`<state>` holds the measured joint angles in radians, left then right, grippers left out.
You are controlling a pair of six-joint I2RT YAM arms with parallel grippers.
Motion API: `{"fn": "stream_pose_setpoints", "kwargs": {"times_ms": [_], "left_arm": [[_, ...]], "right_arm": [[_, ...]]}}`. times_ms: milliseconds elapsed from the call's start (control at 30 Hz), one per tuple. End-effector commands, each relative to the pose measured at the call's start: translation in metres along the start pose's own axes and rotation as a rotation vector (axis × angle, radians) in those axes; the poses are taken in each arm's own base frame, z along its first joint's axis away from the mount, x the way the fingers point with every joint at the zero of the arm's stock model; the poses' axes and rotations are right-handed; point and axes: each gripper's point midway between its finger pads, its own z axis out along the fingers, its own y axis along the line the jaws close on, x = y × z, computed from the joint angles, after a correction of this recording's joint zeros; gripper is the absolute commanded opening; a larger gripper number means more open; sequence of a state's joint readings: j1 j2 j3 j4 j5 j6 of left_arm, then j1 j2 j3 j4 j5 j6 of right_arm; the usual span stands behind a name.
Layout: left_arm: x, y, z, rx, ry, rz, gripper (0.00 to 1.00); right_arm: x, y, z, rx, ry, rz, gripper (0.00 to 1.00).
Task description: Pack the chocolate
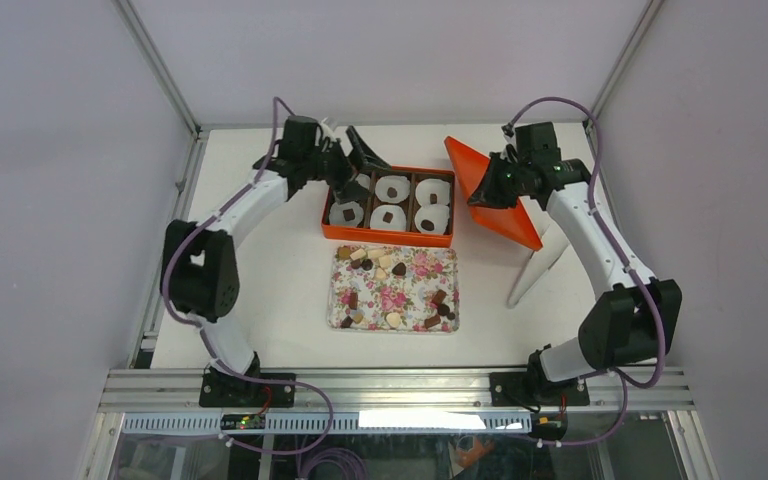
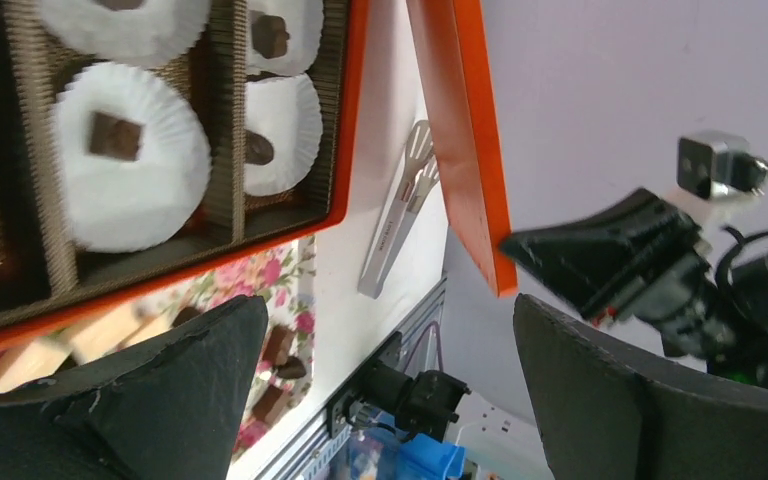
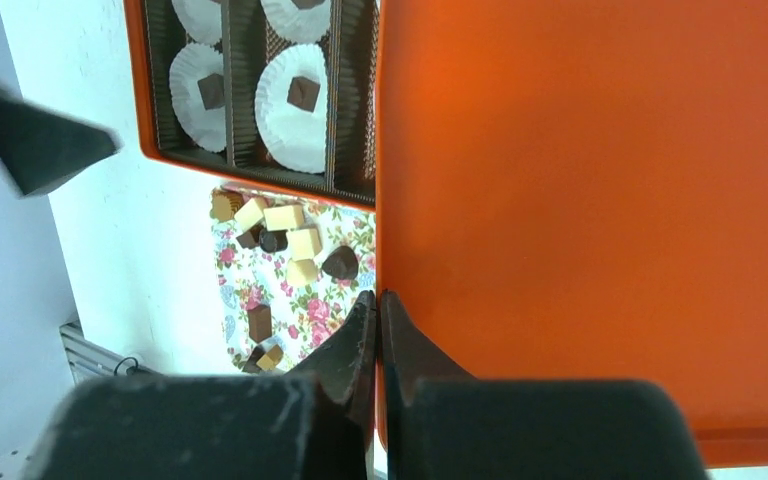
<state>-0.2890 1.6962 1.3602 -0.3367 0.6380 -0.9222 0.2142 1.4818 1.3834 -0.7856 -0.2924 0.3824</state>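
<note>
Boxed chocolate near spread left gripper; right gripper seemingly tight on lid.

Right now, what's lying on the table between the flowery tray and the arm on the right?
Pale tongs lie there on the white table, below the orange lid pinched by the right gripper. The top view shows it.
</note>
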Motion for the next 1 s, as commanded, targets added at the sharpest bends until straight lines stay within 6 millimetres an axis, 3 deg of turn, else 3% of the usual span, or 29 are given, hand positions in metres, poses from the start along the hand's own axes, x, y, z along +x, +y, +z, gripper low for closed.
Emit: {"fn": "stream_pose_setpoints", "kwargs": {"times_ms": [0, 100, 267, 500, 600, 800, 967], "left_arm": [[0.019, -0.036, 0.052, 0.079, 0.087, 0.003, 0.99], [0.032, -0.035, 0.091, 0.092, 0.136, -0.037, 0.99], [0.045, -0.049, 0.126, 0.112, 0.146, -0.077, 0.99], [0.043, -0.052, 0.147, 0.073, 0.064, -0.128, 0.99], [0.043, -0.045, 0.157, 0.044, 0.038, -0.172, 0.99], [0.061, -0.051, 0.19, 0.048, 0.069, -0.166, 0.99], [0.075, -0.048, 0.203, 0.046, 0.1, -0.165, 0.97]], "right_arm": [[-0.006, 0.027, -0.022, -0.123, -0.086, -0.016, 0.0], [0.002, 0.024, -0.026, -0.112, -0.068, -0.016, 0.0], [0.018, 0.016, -0.027, -0.091, -0.035, -0.022, 0.0], [0.04, 0.009, -0.022, -0.102, 0.01, -0.002, 0.0], [0.045, 0.008, -0.021, -0.103, 0.025, 0.005, 0.0], [0.057, 0.006, -0.022, -0.111, 0.054, 0.007, 0.0], [0.064, 0.008, -0.028, -0.132, 0.065, -0.015, 0.0]]}}
